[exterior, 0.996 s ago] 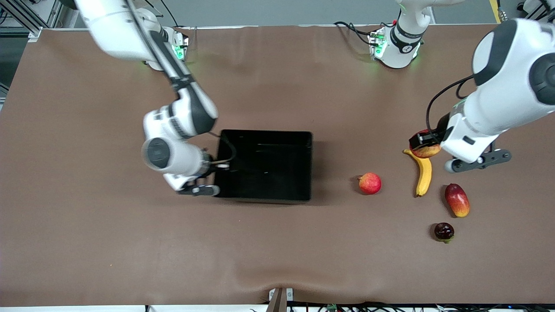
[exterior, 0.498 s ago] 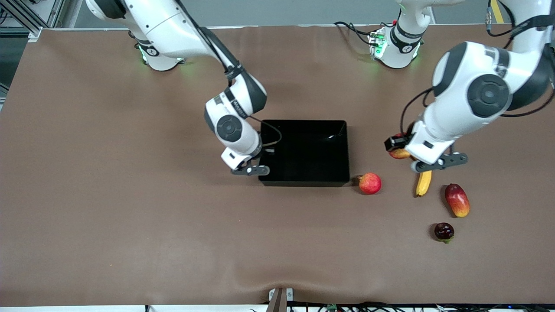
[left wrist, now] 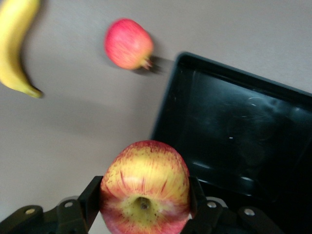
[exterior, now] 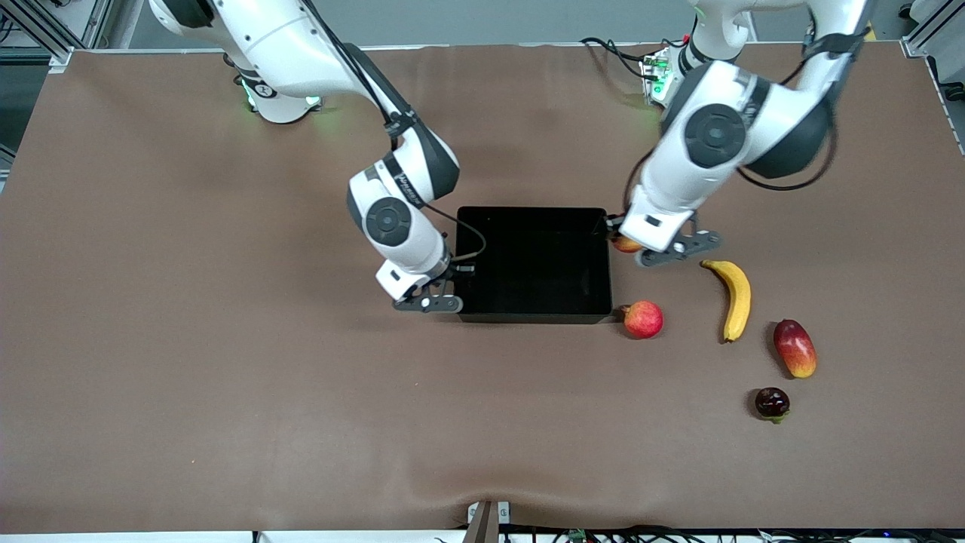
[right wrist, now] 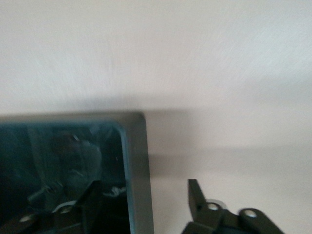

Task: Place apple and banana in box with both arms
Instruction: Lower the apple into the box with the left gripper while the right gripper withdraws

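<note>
At the box's [exterior: 534, 260] wall toward the right arm's end, the right gripper [exterior: 433, 296] sits low with its fingers apart, one on each side of that wall, holding nothing; its wrist view shows the wall's corner [right wrist: 136, 146] in the gap between the fingers. The box lies mid-table. At its other end wall, the left gripper [exterior: 624, 243] hangs over the table just beside that wall's corner, fingers clamped on the apple [left wrist: 145, 187], stem dimple facing the wrist camera. Only a sliver of apple shows from the front, under the wrist. A pinkish-red fruit [exterior: 643, 318] lies touching or just beside the box's corner nearest the camera. The banana [exterior: 733, 297] lies on the table toward the left arm's end, then a mango [exterior: 794, 348], with a small dark fruit [exterior: 772, 403] nearer the camera.
</note>
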Robot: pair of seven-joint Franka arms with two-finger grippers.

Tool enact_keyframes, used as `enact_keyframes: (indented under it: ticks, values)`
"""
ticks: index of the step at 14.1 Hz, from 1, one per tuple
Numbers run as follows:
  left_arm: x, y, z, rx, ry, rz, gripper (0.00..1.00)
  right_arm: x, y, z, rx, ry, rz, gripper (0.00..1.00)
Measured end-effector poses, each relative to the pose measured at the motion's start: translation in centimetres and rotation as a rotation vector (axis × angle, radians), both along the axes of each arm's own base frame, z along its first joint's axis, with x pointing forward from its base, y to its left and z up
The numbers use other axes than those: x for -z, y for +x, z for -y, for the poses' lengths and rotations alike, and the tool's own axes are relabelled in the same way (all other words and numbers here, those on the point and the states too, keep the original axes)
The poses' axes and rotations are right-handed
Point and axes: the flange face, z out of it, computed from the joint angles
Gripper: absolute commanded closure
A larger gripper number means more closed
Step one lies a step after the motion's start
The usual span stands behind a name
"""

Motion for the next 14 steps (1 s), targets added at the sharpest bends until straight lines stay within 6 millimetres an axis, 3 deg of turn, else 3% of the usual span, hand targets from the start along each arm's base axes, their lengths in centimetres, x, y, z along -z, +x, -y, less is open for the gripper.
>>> enact_keyframes:
  ticks: [2, 4, 8, 11, 12, 13, 14]
  values:
    - [2.2, -1.6, 2.0, -0.039, -0.030, 0.033, 1.00, -3.6, 1.9, 3.1, 0.022, 0.001, 0.027, 0.00]
    - [4.6, -2.6, 3.4, -0.060, -0.040, 0.043, 1.00, -6.1, 3.6, 8.1, -0.052, -0.020, -0.003, 0.00]
    - [10.6, -3.6, 5.4, -0.090, 0.012, 0.059, 1.00, -9.3, 7.1, 22.1, -0.130, -0.014, -0.049, 0.00]
    - [14.4, -3.9, 5.9, -0.075, 0.031, 0.033, 1.00, -11.5, 7.1, 31.8, -0.098, 0.005, -0.038, 0.00]
    - [15.1, -3.9, 5.9, -0.073, 0.033, 0.021, 0.90, -12.3, 6.6, 34.5, -0.086, 0.012, -0.045, 0.00]
    - [15.6, -3.9, 5.9, -0.072, 0.033, 0.012, 0.67, -13.2, 6.0, 36.6, -0.072, 0.020, -0.056, 0.00]
    - [16.0, -3.9, 5.9, -0.072, 0.033, 0.006, 0.28, -14.3, 5.5, 38.1, -0.059, 0.026, -0.062, 0.00]
